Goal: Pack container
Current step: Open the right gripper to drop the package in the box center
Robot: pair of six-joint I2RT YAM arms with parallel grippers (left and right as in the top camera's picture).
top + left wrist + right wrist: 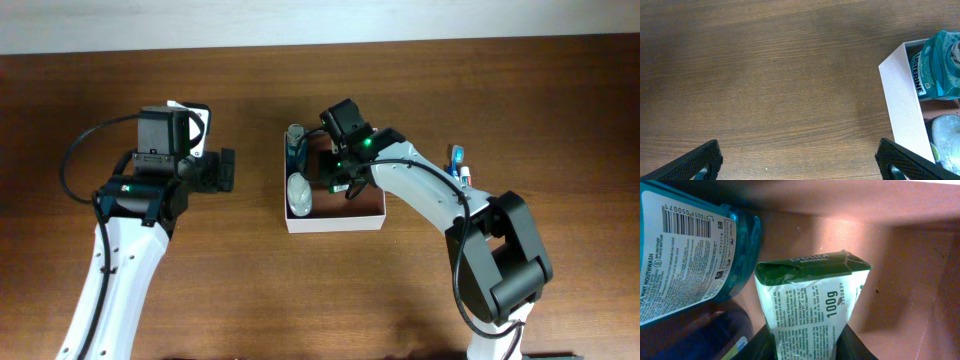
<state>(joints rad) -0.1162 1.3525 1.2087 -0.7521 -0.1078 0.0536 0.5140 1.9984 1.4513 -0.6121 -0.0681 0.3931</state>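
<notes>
Your right tool grips the packet inside the container; release carelessly and it may topple against the mouthwash bottle. Your left tool gapes, empty.

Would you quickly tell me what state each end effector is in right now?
Left end effector: open, holding nothing.
Right end effector: closed on a green-and-white packet.
</notes>
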